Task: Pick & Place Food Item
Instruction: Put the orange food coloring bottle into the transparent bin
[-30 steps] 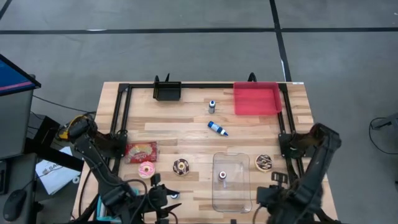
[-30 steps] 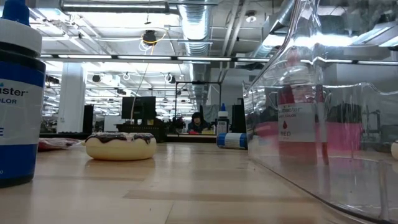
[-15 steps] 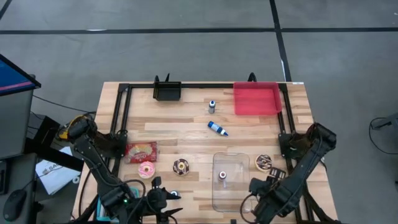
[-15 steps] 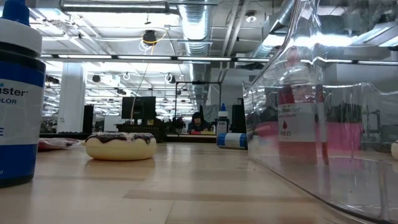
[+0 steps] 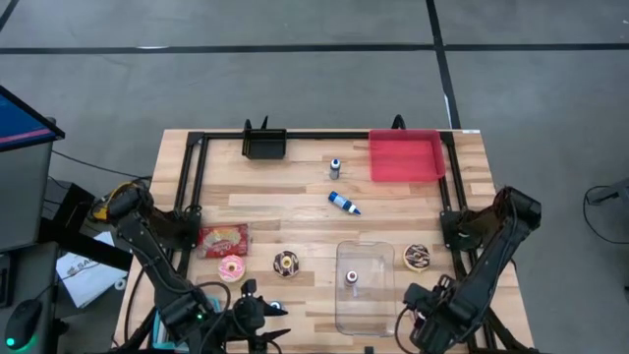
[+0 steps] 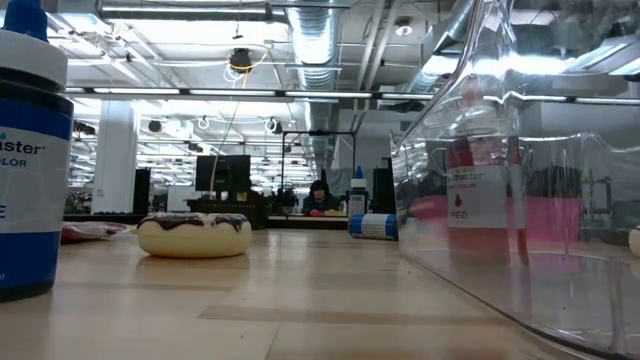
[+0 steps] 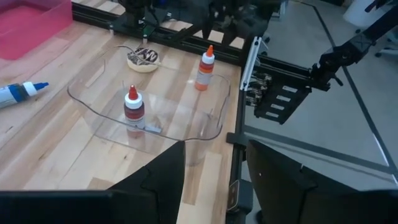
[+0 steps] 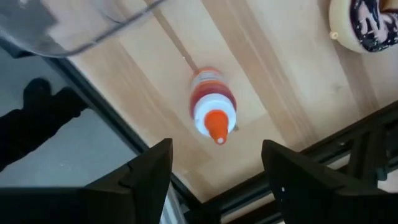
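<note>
Three donuts lie flat on the wooden table: a pink one [image 5: 232,267], a chocolate one [image 5: 287,263] and a chocolate-striped one [image 5: 417,258], the last also in the right wrist view [image 8: 367,25]. My right gripper [image 8: 216,149] is at the near right [image 5: 421,317]. It points down and is open. Straight below it stands an orange-capped bottle [image 8: 213,112], and the fingers touch nothing. My left gripper [image 7: 216,149] waits open at the near left [image 5: 263,313]. A clear tray [image 5: 378,307] holds an upright red-capped bottle [image 5: 351,278].
A red snack bag [image 5: 224,237] lies at the left. A blue bottle [image 5: 344,203] lies on its side mid-table, and a small bottle [image 5: 335,168] stands behind it. A red bin [image 5: 406,155] and a black bin [image 5: 264,145] stand at the far edge. A black frame rail [image 5: 454,211] runs along the right side.
My right arm has folded lower, and its gripper has sunk toward the table at the near right corner. Donuts, bottles and tray lie as before.
</note>
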Robot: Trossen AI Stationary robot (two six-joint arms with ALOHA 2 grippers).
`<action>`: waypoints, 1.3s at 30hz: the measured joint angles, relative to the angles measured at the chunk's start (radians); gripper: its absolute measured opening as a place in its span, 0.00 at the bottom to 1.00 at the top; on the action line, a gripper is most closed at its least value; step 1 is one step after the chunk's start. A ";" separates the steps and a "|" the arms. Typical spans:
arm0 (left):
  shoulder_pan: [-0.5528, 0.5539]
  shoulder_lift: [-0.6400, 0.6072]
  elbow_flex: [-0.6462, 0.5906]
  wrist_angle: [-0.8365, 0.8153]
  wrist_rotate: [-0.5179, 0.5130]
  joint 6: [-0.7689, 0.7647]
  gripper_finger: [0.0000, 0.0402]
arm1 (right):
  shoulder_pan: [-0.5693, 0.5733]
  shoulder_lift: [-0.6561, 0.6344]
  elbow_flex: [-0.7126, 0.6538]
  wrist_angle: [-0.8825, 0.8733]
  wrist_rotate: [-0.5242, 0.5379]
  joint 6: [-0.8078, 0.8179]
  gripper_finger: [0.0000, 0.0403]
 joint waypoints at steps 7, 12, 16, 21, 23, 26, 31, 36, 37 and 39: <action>0.007 -0.037 0.000 -0.002 0.008 0.033 0.42 | 0.007 0.000 -0.067 0.079 0.000 0.018 0.59; 0.020 -0.079 0.000 -0.003 0.004 0.073 0.42 | 0.006 0.000 -0.117 0.121 0.000 0.018 0.59; 0.027 -0.103 0.000 -0.005 0.001 0.110 0.42 | 0.007 0.000 -0.141 0.137 0.001 0.018 0.59; 0.034 -0.115 0.000 -0.015 -0.001 0.113 0.42 | 0.007 0.000 -0.161 0.178 0.007 0.018 0.59; 0.040 -0.116 0.000 -0.016 0.000 0.116 0.42 | 0.005 0.000 -0.161 0.178 0.024 0.018 0.59; 0.041 -0.116 0.000 -0.017 0.000 0.116 0.42 | -0.005 0.000 -0.161 0.181 0.028 0.012 0.58; 0.041 -0.116 0.000 -0.018 0.000 0.117 0.42 | -0.008 0.000 -0.161 0.190 0.031 0.002 0.53; 0.041 -0.116 0.000 -0.018 0.000 0.116 0.42 | -0.003 0.000 -0.161 0.190 0.029 0.004 0.46; 0.041 -0.116 0.000 -0.018 0.001 0.116 0.42 | 0.001 0.000 -0.161 0.190 0.029 0.006 0.44; 0.041 -0.115 0.000 -0.018 0.000 0.115 0.42 | 0.002 0.000 -0.161 0.190 0.028 0.007 0.42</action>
